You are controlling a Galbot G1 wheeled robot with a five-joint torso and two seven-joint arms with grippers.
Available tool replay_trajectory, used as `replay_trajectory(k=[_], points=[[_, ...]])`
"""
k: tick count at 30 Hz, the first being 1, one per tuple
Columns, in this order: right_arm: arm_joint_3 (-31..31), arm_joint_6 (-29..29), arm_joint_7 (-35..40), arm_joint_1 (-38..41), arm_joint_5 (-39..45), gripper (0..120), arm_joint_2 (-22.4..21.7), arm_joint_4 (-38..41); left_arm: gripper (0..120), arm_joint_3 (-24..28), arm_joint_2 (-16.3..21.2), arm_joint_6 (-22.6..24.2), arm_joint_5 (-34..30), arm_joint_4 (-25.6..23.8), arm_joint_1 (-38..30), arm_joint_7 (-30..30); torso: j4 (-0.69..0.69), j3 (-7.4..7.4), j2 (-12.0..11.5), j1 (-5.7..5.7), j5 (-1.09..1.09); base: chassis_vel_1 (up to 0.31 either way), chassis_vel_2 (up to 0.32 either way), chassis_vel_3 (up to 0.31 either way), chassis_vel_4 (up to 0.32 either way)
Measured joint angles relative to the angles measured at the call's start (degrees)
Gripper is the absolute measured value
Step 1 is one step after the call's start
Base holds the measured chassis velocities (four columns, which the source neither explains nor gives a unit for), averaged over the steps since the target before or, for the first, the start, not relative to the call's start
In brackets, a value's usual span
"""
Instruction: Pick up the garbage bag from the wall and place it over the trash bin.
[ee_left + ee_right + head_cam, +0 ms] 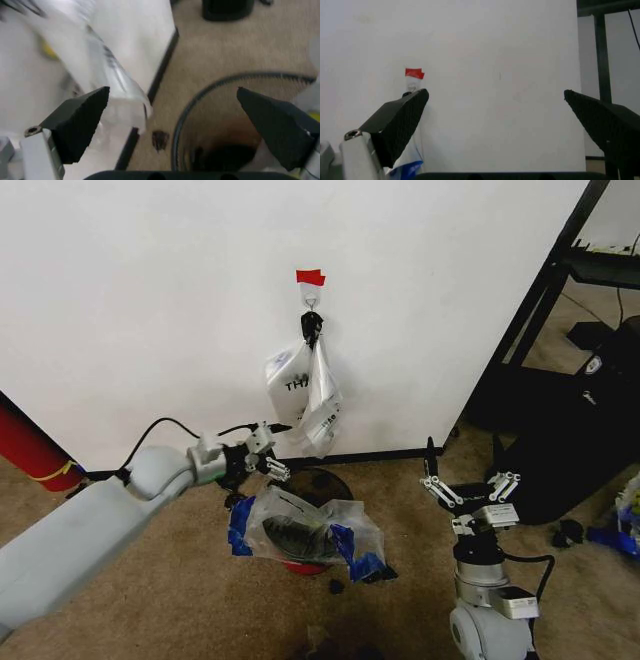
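The left gripper (268, 458) hovers just above the wall-side rim of the trash bin (322, 478), fingers spread wide and grasping nothing; in the left wrist view its two black fingertips (80, 123) stand far apart with the bin's round rim (186, 112) and carpet between them. The garbage bag (300, 530), translucent with bright blue patches, lies draped over the near side of the trash bin, its mouth gaping, blue edges hanging down on both sides. Behind the trash bin the wall (150, 300) carries a hook (311, 304) under a strip of red tape (310, 277), where white bags (305, 395) hang directly above the bin. The right gripper (470, 488) waits to the right of the trash bin, upright, fingers splayed open and empty, facing the wall
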Motion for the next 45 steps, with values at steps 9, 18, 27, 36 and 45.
replay_trajectory(k=[9,18,27,36,45], points=[[1.47,-1.09,-3.7,-0.91,4.99,100,-1.11,0.17,100,5.06,-3.92,3.78,5.75,4.68,-4.21,3.36,-0.01,0.0,0.0,0.0,0.01,0.0,0.0,0.0,0.0],[2.15,-2.73,-21.37,-1.42,15.6,100,-9.03,-0.38,97,6.24,-6.14,16.99,8.71,5.91,-5.36,-1.51,0.0,0.0,0.0,0.0,0.02,0.0,0.0,0.0,0.0],[1.41,-1.41,-24.24,-0.9,14.62,100,-8.99,-2.15,93,7.86,-7.29,21.65,6.62,6.74,-7.38,-0.43,0.0,0.0,0.0,0.0,0.02,0.0,0.0,0.0,0.0],[1.29,0.38,-24.44,-1.18,13.48,100,-8.05,-3.29,79,9.56,-10.0,25.95,5.82,7.34,-8.99,-0.93,-0.01,0.0,0.0,0.0,0.01,0.0,0.0,0.0,0.0],[1.31,1.31,-24.84,-1.3,13.21,100,-7.5,-3.99,45,11.06,-11.2,26.15,7.59,10.19,-10.57,-0.53,0.0,0.0,0.0,0.0,0.01,0.0,0.0,0.0,0.0]])
